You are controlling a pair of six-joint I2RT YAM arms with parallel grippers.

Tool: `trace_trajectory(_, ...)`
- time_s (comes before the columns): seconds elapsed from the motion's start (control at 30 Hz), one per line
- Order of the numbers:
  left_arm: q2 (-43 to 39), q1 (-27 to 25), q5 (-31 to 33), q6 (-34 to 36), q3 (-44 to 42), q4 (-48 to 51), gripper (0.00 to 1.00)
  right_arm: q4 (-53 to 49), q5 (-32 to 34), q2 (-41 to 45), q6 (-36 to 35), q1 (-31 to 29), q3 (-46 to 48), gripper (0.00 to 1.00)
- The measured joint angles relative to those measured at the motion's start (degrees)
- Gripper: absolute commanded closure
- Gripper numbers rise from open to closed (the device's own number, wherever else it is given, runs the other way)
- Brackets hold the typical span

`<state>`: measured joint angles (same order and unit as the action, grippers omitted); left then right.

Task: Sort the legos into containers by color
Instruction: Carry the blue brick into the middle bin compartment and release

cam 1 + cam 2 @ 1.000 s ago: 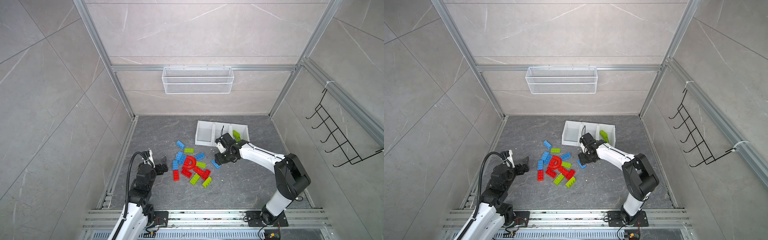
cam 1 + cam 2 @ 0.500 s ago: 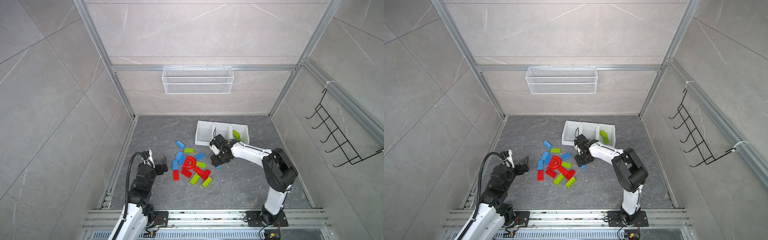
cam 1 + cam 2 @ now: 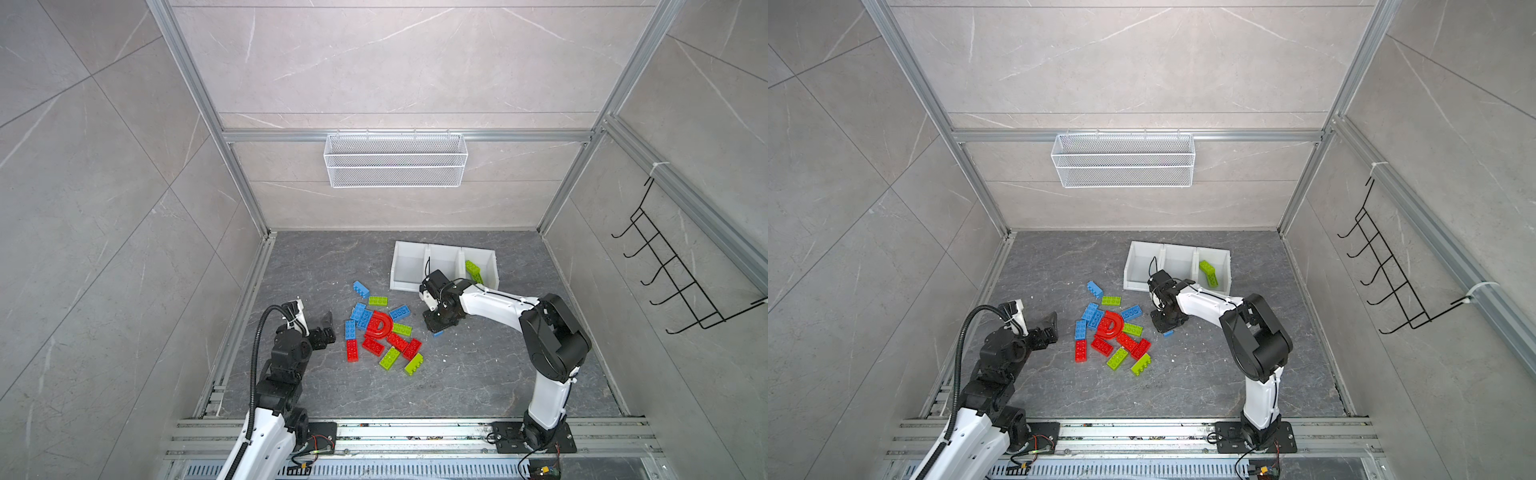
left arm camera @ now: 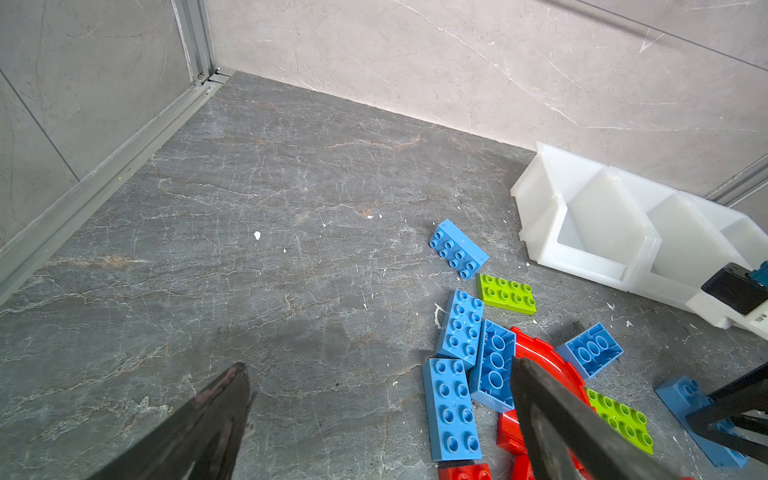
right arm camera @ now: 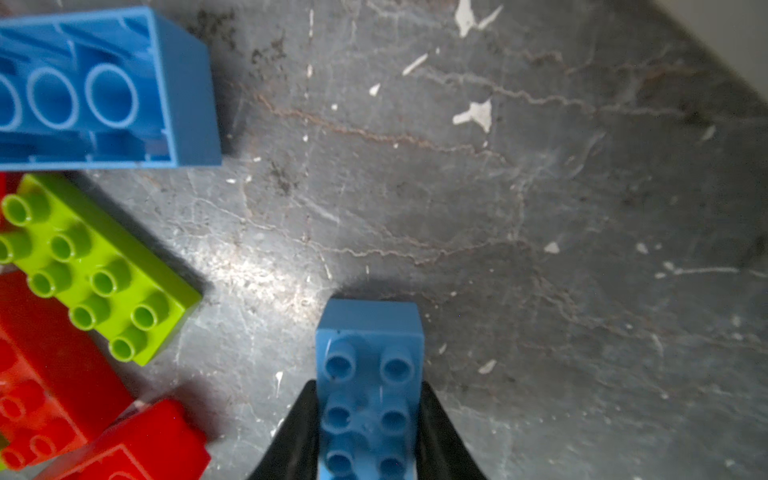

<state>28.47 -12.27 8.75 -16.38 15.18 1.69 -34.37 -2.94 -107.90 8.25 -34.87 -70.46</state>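
Legos [image 3: 376, 330]: hard plastic, glossy, smooth; soft highlights on studs of blue lego [image 5: 370, 353].
Containers [image 4: 602, 216]: white plastic, slightly translucent, satin.
Desk [image 4: 270, 208]: dark grey stone look, veined, matt, flecked with white chips.
Walls [image 3: 395, 62]: pale marble-look panels, smooth, faint sheen.
Frame rail [image 3: 282, 136]: bare brushed metal.
Basket [image 3: 395, 170]: white-coated wire mesh.
Fingers [image 5: 291, 440] of right hand [image 5: 368, 386]: black, matt, smooth.
Right arm shell [image 3: 494, 305]: white plastic, glossy; joints black, matt.

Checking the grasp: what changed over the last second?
The right gripper dropped onto the lone blue brick and shut on it. The left gripper stayed open and parked; the pile and the binned green brick did not move.
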Motion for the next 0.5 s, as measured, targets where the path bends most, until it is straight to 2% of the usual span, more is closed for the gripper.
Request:
trace_trajectory(0.07,-0.1,0.0,0.0,0.0,0.0,0.0,0.00,0.4,-0.5,0.2,0.1,0.0,0.0,0.77)
trace_trajectory(0.2,-0.1,0.0,0.1,0.0,0.0,0.0,0.00,1.4,-3.2,2.4,0.6,1.2,0.5,0.77)
trace_trajectory(0.5,0.1,0.0,-0.5,0.0,0.0,0.0,0.00,3.1,-6.9,5.8,1.2,10.1,-3.8,0.78)
